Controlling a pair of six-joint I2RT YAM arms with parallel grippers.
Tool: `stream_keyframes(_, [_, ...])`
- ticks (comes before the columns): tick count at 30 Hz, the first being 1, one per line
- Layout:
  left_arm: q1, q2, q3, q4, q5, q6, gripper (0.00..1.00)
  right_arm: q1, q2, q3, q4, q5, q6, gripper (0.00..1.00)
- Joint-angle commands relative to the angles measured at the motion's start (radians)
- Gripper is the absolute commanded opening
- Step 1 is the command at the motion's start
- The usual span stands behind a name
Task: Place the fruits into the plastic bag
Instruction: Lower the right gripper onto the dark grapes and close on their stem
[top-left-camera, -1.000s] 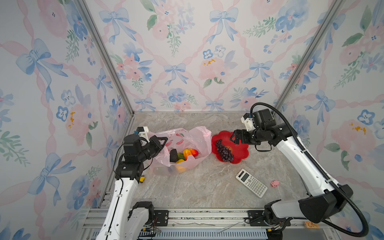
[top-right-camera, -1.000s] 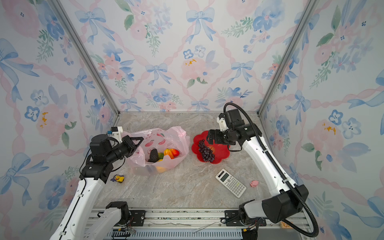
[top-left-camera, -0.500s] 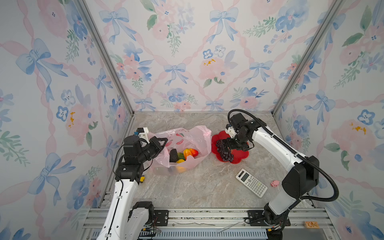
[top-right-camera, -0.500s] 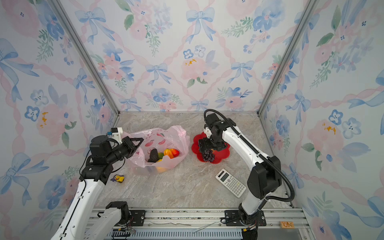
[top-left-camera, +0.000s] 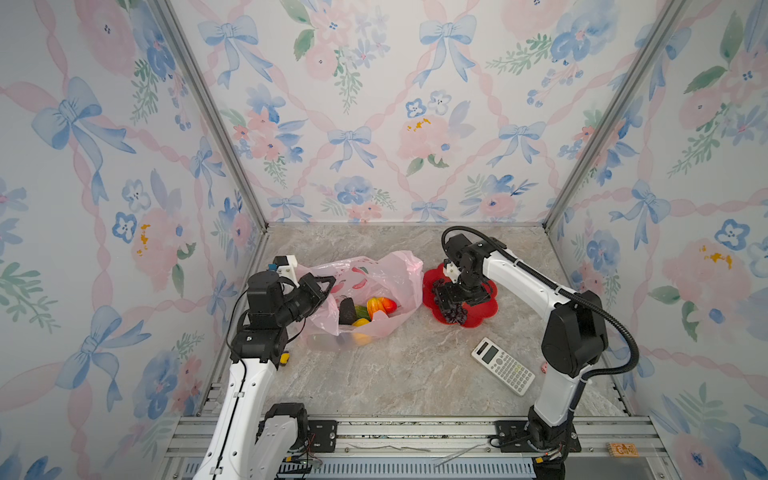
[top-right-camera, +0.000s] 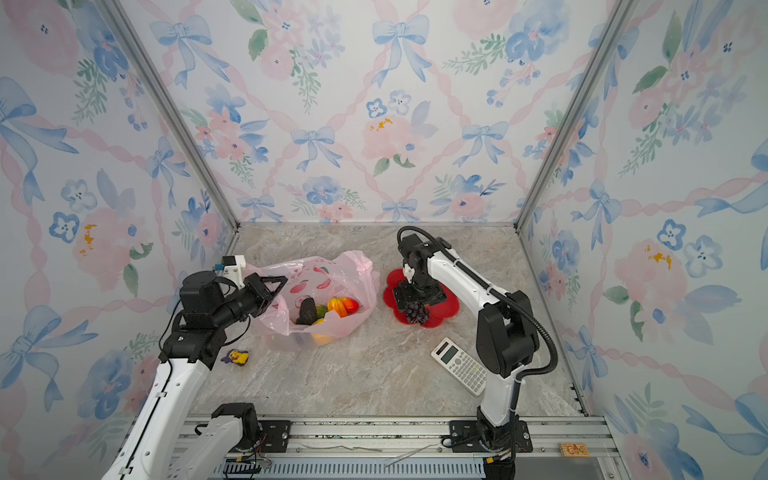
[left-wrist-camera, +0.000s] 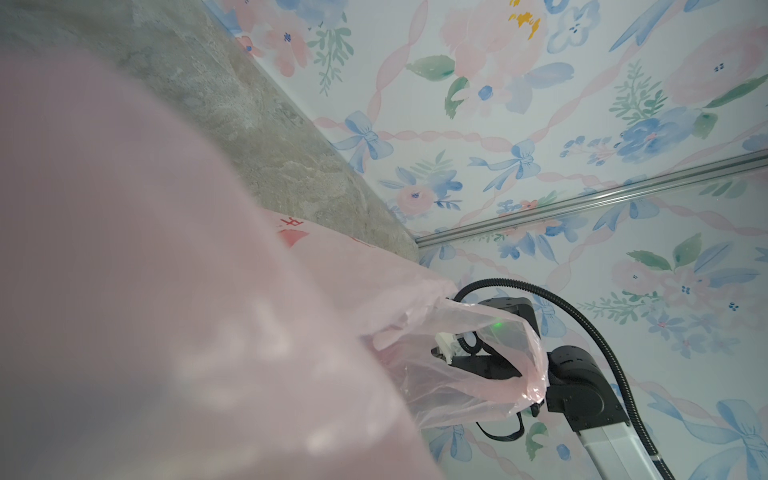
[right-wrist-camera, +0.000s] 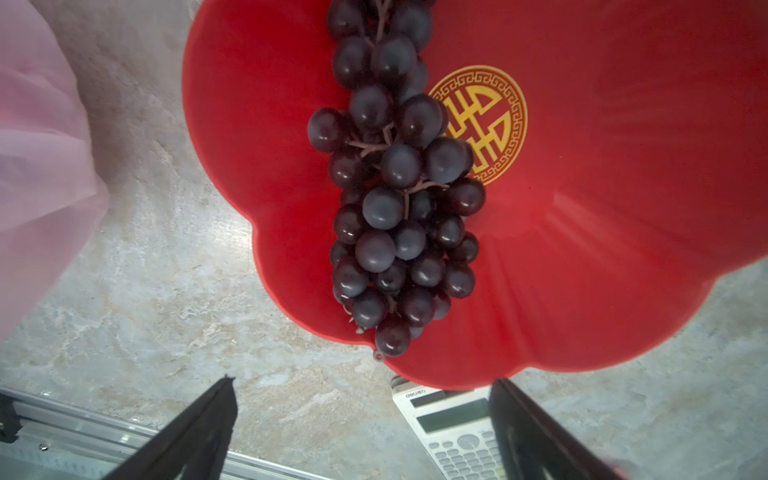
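Nearest, the calculator (top-left-camera: 503, 371) sits at 5 o'clock of the red plate (right-wrist-camera: 602, 208). My right gripper (right-wrist-camera: 361, 380) has come down within the last second and now hangs over the grape bunch (right-wrist-camera: 395, 199), fingers (right-wrist-camera: 199, 424) spread wide, grasping nothing. That last fruit comes next, I judge. At 9 o'clock my left gripper (top-left-camera: 322, 286) is clenched, apparently on the plastic bag (top-left-camera: 386, 270) rim, though pink film smothers that wrist view. The other fruits (top-left-camera: 376, 305) lie inside, the lowest blurred.
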Motion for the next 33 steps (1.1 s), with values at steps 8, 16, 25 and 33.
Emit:
stream_keyframes(8, [-0.002,-0.002,-0.009,0.019,-0.001,0.010,0.00,0.004,0.113,0.036,-0.014,0.027,0.004,0.96])
stream_keyframes(16, [-0.002,-0.004,-0.014,0.020,-0.001,0.009,0.00,-0.004,0.173,0.038,0.000,0.042,0.004,0.98])
stream_keyframes(25, [-0.002,0.002,-0.012,0.020,-0.002,0.009,0.00,-0.033,0.218,0.046,0.018,0.031,0.001,1.00])
stream_keyframes(33, [-0.002,0.009,-0.005,0.020,-0.003,0.010,0.00,-0.054,0.255,0.076,0.025,0.012,-0.002,0.98])
